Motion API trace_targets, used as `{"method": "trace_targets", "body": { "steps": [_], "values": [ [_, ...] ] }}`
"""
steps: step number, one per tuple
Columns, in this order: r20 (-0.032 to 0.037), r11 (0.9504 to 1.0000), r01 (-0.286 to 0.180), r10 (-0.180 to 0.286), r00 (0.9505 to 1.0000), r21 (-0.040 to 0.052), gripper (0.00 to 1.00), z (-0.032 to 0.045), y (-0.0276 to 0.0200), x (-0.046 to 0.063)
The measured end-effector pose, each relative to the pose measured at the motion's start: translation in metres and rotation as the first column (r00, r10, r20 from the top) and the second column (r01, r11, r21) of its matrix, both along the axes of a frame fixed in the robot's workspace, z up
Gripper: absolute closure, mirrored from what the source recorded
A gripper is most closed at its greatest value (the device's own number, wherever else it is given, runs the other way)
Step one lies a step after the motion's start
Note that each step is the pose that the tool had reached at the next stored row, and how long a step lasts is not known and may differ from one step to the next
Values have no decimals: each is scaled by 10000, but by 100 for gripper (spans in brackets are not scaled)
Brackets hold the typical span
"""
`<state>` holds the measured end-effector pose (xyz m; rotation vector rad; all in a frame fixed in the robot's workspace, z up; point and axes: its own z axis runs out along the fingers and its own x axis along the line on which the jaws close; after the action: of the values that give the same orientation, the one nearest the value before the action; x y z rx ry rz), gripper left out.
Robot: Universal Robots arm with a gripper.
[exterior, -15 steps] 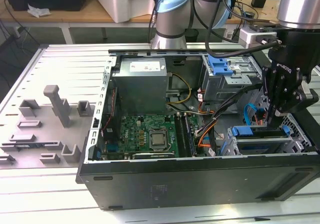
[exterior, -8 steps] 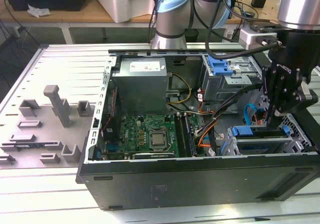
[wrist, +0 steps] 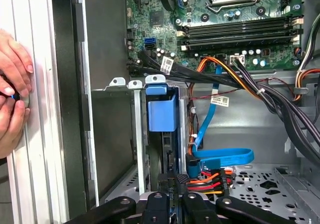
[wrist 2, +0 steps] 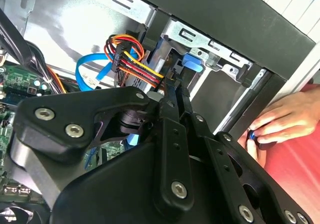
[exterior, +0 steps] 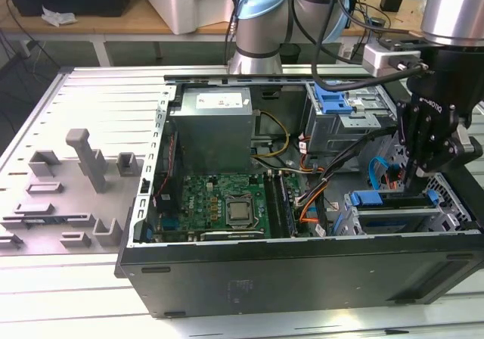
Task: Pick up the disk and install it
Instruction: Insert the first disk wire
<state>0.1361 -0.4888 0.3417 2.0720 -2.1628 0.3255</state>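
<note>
**Sitting on edge in the drive cage: disk (exterior: 378, 199) right at the jaws**

Disk shows mostly as its blue plastic carrier frame. In the exterior view that is a blue block at the left end and a small blue piece at the right end, with a dark body between. In the first wrist view it is a blue end block (wrist: 161, 111) with a dark, thin body running back from it. Label face is hidden between the cage walls.

It stands upright in the silver drive cage (exterior: 393, 222), at the corner of the open case (exterior: 302, 271) on the exterior view's right, beside the motherboard (exterior: 227, 203). Red/orange/yellow power leads (wrist: 210, 180) and a blue flat cable (wrist: 225, 158) lie just beside it.

Jaws point straight down onto the disk's upper edge, at the end away from the blue block. They are drawn almost together, with only a thin gap in both wrist views. Tips look to be touching the carrier edge, but I can't tell if they nip it or just rest on it.

A person's two hands hold a small dark thing outside the case wall.
</note>
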Motion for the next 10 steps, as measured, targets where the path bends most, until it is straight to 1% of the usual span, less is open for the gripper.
{"method": "trace_targets", "body": {
  "steps": [4, 10],
  "values": [
    [4, 9998, -176, 176, 9998, 2, 83, 1, -2, -1],
    [20, 9998, -203, 203, 9998, 36, 83, -1, -9, -22]
  ]
}}
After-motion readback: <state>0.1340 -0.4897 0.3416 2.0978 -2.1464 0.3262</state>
